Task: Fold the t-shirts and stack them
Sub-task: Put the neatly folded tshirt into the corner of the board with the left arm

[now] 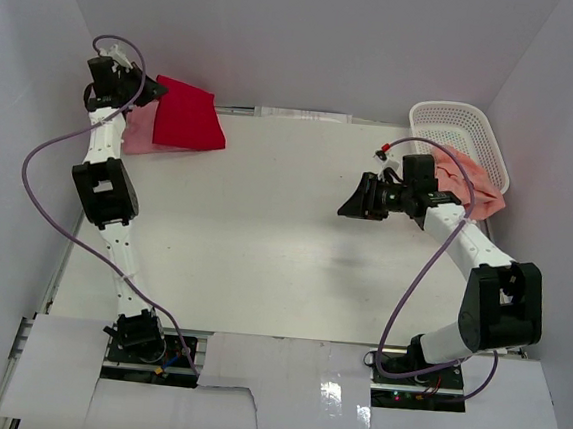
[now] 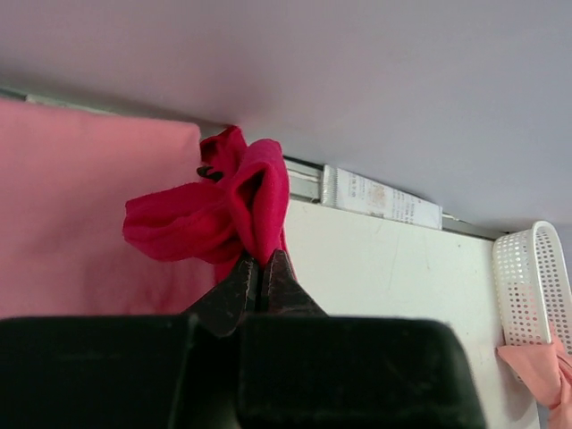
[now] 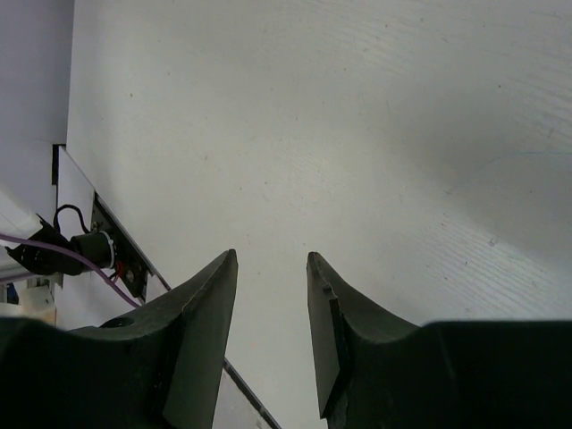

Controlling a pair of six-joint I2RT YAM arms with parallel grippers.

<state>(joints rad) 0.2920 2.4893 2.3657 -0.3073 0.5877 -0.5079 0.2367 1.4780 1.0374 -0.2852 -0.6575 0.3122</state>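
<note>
left gripper [image 2: 260,261] pinches the red t-shirt [image 1: 188,116] at the table's [image 1: 264,243] eleven o'clock, while right gripper [image 3: 272,261] hangs half-parted and empty toward two o'clock.

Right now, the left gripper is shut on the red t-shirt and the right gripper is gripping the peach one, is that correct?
Not quite. The right gripper is open and empty above the table, as the right wrist view shows. The left gripper is indeed shut on the red t-shirt.
</note>
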